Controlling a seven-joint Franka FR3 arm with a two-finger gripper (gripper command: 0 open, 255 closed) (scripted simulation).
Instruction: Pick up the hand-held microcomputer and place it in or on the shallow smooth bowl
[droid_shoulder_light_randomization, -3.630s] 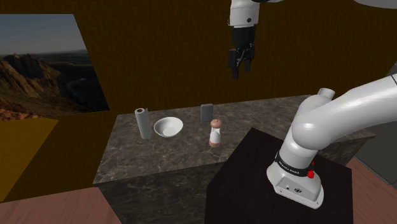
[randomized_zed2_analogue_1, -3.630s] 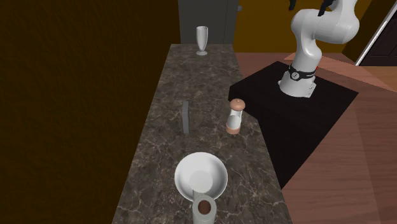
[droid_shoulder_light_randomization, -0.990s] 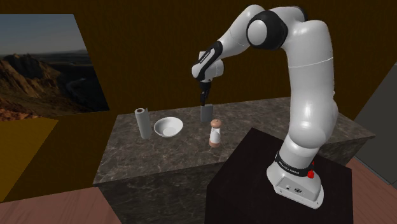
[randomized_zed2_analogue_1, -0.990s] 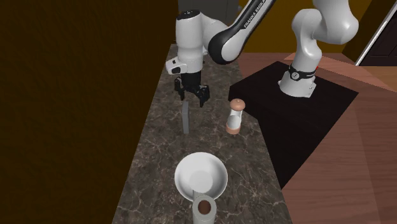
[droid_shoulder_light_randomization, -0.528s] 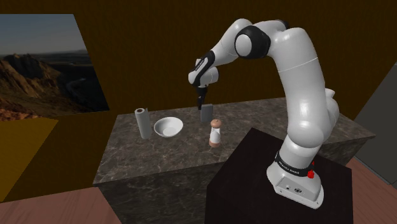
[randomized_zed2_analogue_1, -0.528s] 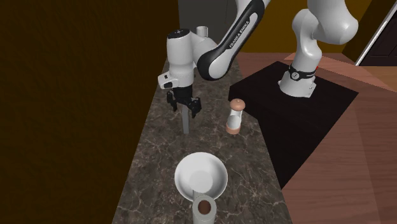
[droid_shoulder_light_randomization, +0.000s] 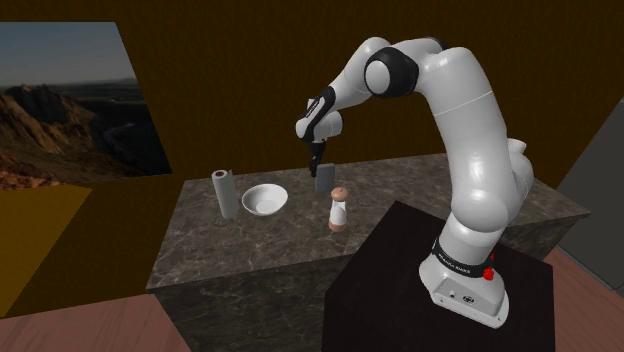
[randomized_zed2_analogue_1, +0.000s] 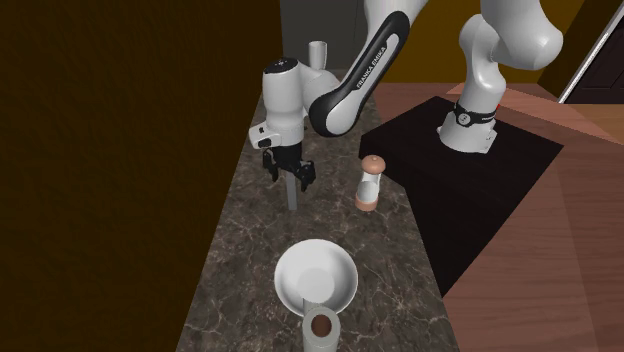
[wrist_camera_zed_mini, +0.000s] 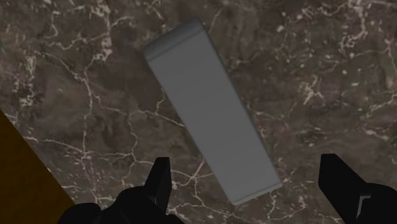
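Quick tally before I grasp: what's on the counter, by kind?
Grey device: 1
Bowl: 1
Shaker: 1
Roll: 1
Goblet: 1
Total: 5

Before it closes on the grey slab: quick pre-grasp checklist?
1. Gripper open: ok, fingers apart.
2. Grey slab between the fingers: ok, untouched.
3. Slab upright on the counter: ok.
4. Grasp depth sufficient: cannot tell.
5. White bowl empty: ok.
6. Shaker apart from the slab: ok.
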